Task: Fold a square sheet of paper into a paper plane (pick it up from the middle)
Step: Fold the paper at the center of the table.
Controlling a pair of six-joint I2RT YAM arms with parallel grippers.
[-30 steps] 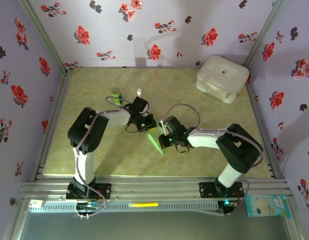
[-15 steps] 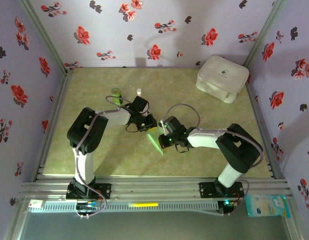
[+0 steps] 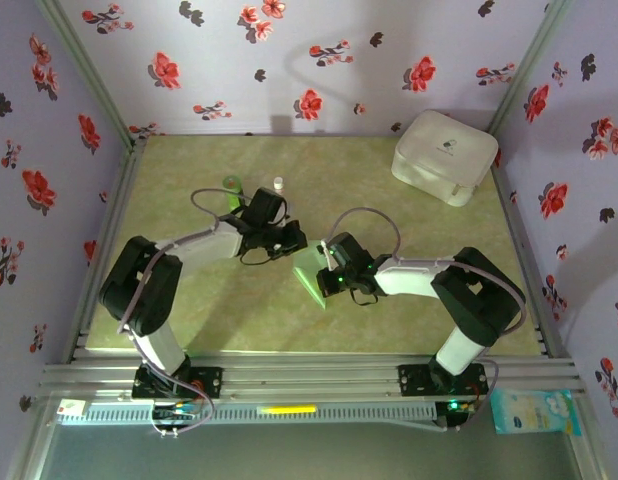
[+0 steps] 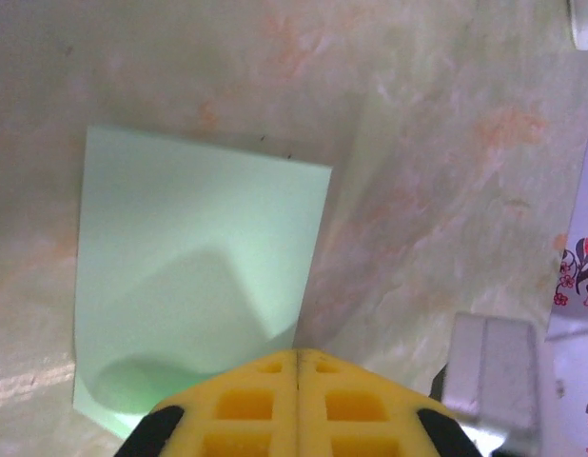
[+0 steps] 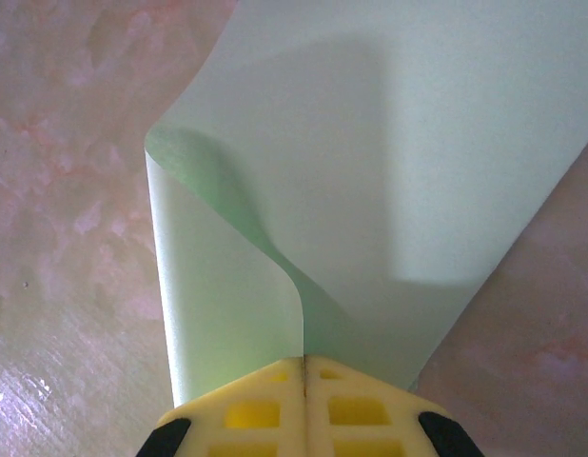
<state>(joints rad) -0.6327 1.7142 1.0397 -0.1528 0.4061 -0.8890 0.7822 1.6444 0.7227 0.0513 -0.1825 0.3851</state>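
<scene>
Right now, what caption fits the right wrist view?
Right claw shut on a curled edge of the pale green paper sheet over the marbled table.

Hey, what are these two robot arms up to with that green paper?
They are working a pale green sheet of paper on the table. The right gripper is shut on a curled-up edge of it. The left gripper is shut too, right at the sheet; whether it pinches it is unclear.

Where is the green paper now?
In the top view the green paper is near the middle of the table, between the left gripper and the right gripper, whose shut jaws pinch its curled edge.
</scene>
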